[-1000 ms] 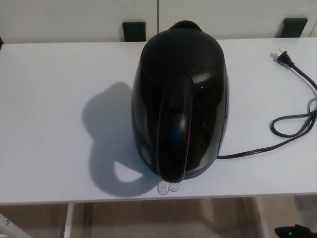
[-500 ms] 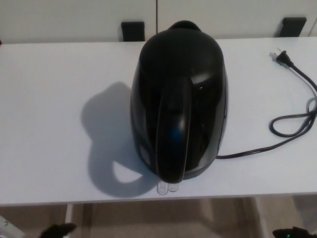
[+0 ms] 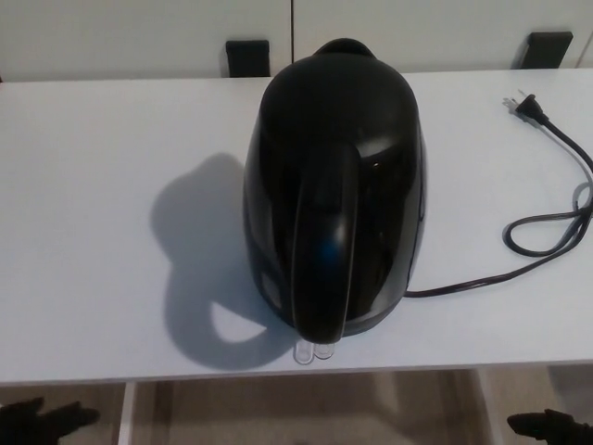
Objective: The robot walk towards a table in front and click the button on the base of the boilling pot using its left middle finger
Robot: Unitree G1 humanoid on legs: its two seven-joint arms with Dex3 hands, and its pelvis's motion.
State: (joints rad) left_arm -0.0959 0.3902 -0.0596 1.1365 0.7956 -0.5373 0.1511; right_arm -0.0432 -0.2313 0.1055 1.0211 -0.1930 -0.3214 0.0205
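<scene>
A glossy black boiling pot stands on the white table, its handle pointing toward me. At the foot of the handle, a small clear button sticks out from the base near the table's front edge. My left hand shows at the bottom left corner, below the table edge and well left of the button. My right hand shows at the bottom right corner, also below the table edge. Both hands are dark and partly cut off by the frame.
A black power cord runs from the pot's base across the right side of the table, looping and ending in a plug. Two black brackets sit along the table's far edge by the wall.
My left hand has come into view at the bottom left. My right hand has come up a little at the bottom right. The pot and cord have not moved.
</scene>
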